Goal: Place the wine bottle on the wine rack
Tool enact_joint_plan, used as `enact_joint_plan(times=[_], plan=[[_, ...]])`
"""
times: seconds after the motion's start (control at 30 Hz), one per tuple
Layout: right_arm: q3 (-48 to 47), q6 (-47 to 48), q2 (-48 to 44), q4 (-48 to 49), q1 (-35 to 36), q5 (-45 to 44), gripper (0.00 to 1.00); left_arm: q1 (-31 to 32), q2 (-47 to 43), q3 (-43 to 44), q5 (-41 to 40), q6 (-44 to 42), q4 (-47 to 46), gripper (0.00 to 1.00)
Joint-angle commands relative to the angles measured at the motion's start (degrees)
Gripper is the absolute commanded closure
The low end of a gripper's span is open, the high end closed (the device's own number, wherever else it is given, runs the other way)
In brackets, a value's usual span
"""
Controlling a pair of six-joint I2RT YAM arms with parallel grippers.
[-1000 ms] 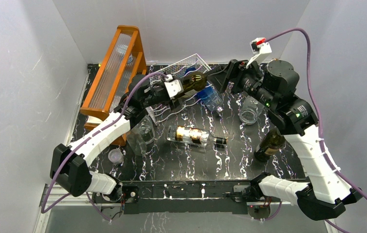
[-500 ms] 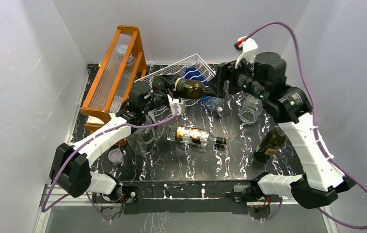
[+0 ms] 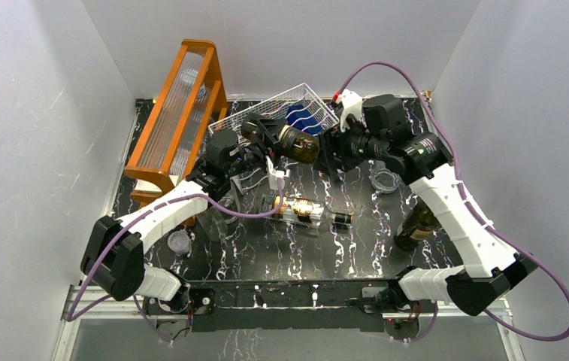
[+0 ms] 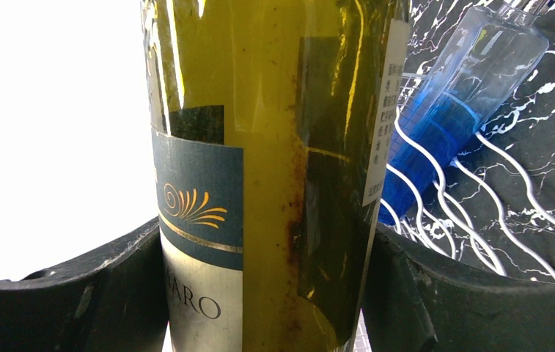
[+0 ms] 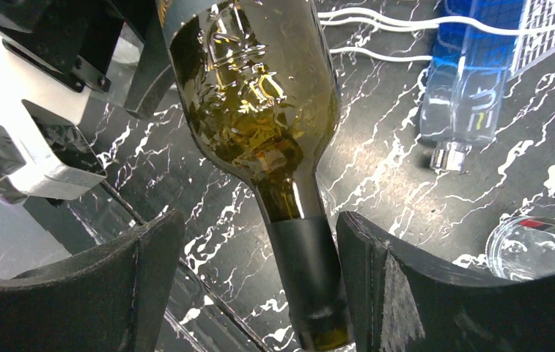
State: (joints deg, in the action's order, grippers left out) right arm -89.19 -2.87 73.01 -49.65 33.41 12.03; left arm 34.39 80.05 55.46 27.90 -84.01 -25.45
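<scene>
The wine bottle (image 3: 296, 143) is olive green with a dark blue and white label. It is held in the air just in front of the white wire wine rack (image 3: 305, 96). My left gripper (image 3: 267, 140) is shut on the bottle's body (image 4: 259, 147), with a finger on each side. My right gripper (image 3: 329, 150) is open. Its jaws straddle the bottle's dark-capped neck (image 5: 309, 271), which lies close against the right finger (image 5: 377, 279). A blue bottle (image 3: 302, 119) lies in the rack. It also shows in the left wrist view (image 4: 454, 103) and the right wrist view (image 5: 465, 81).
A tall orange wooden frame (image 3: 180, 105) stands at the back left. A clear bottle with a gold label (image 3: 304, 210) lies mid-table. A dark bottle (image 3: 419, 223) stands at the right and a glass jar (image 3: 384, 180) is near it. Glassware (image 3: 221, 210) and a small cup (image 3: 180, 242) sit at the left.
My left gripper has turned with the wine bottle. My right arm has moved down, bringing its open jaws around the bottle's neck.
</scene>
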Motion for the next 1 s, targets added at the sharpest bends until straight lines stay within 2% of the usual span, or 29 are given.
enact_joint_plan(times=[0.0, 0.13, 0.33, 0.4, 0.7, 0.83, 0.97], plan=[[1.1, 3.0, 0.9, 1.0, 0.1, 2.7, 0.16, 0.9, -2.8, 1.0, 3.7, -3.3, -8.6, 1.00], [1.0, 4.0, 2.1, 0.7, 0.1, 4.3, 0.23, 1.1, -2.8, 1.5, 4.0, -3.6, -8.4, 1.00], [-0.1, 4.0, 4.6, -1.2, 0.1, 4.5, 0.50, 1.3, -3.0, 1.8, 3.8, -4.1, -8.0, 1.00], [-0.6, 3.8, 5.6, -2.3, 0.1, 4.9, 0.50, 1.3, -3.0, 2.2, 3.5, -4.1, -7.2, 1.00], [0.6, 3.0, 6.5, -3.3, 0.1, 4.7, 0.30, 1.3, -1.9, 4.7, 2.1, -3.2, -3.8, 1.00], [1.4, 3.3, 6.0, -2.9, 0.2, 4.6, 0.40, 1.3, -1.9, 6.2, 2.0, -1.8, -1.7, 1.00], [1.4, 2.8, 6.3, -2.9, 0.1, 3.4, 0.62, 1.3, -1.9, 7.8, 1.5, 0.0, 2.0, 1.00]])
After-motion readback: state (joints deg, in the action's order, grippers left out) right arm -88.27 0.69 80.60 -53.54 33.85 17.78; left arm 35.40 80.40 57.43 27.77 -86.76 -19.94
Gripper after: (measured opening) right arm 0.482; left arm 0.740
